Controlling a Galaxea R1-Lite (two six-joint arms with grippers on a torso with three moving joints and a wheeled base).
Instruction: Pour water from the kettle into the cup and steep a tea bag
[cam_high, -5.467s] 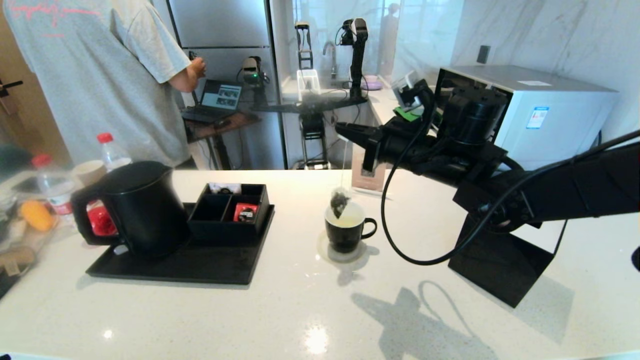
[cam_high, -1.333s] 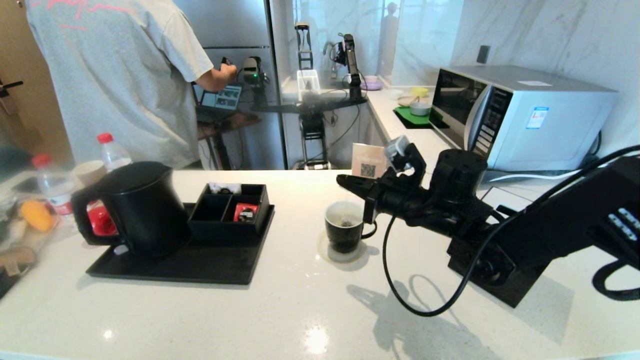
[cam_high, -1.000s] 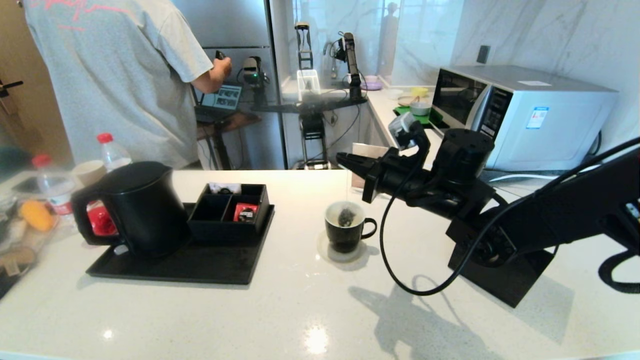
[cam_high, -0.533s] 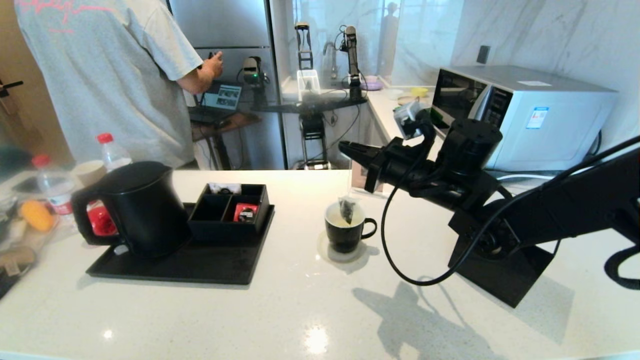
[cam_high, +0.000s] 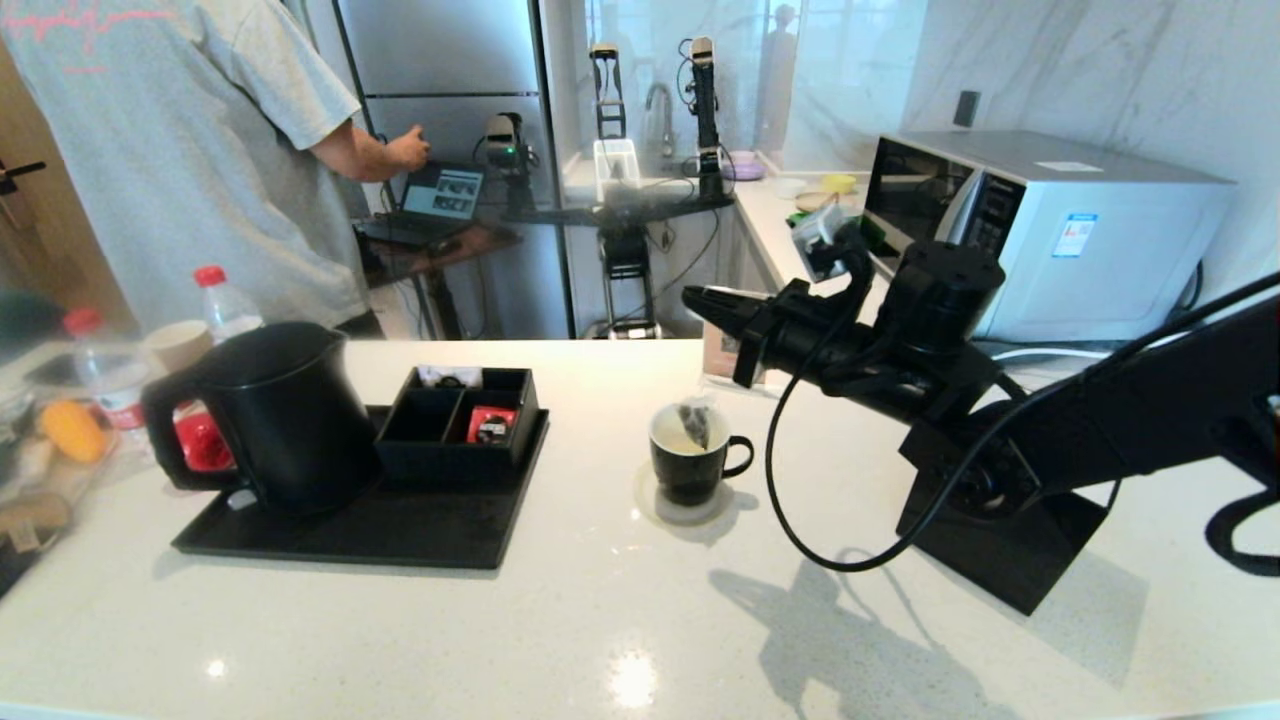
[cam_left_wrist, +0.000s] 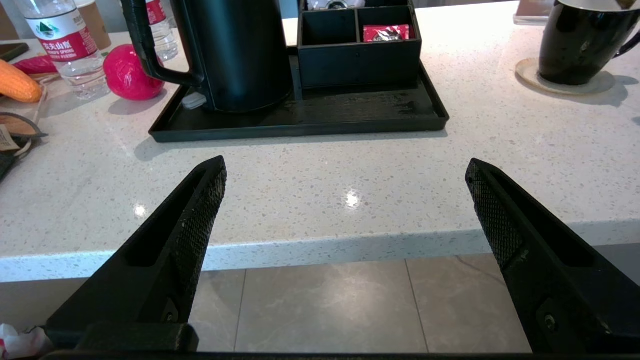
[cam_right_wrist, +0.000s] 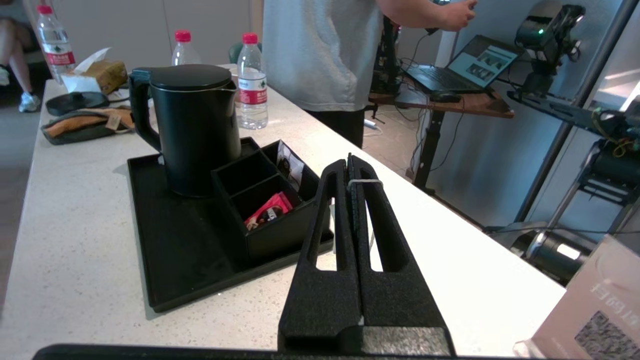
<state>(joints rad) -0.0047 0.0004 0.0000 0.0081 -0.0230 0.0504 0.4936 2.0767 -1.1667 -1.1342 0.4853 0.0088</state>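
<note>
White speckled countertop, marble-walled kitchen

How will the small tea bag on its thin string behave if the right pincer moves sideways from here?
The small dark tea bag hangs from the shut right pincer over the black mug with white inside, so it is probably limp and would swing. It looks wet, so likely to drip. The thin string might slip if jerked.
</note>
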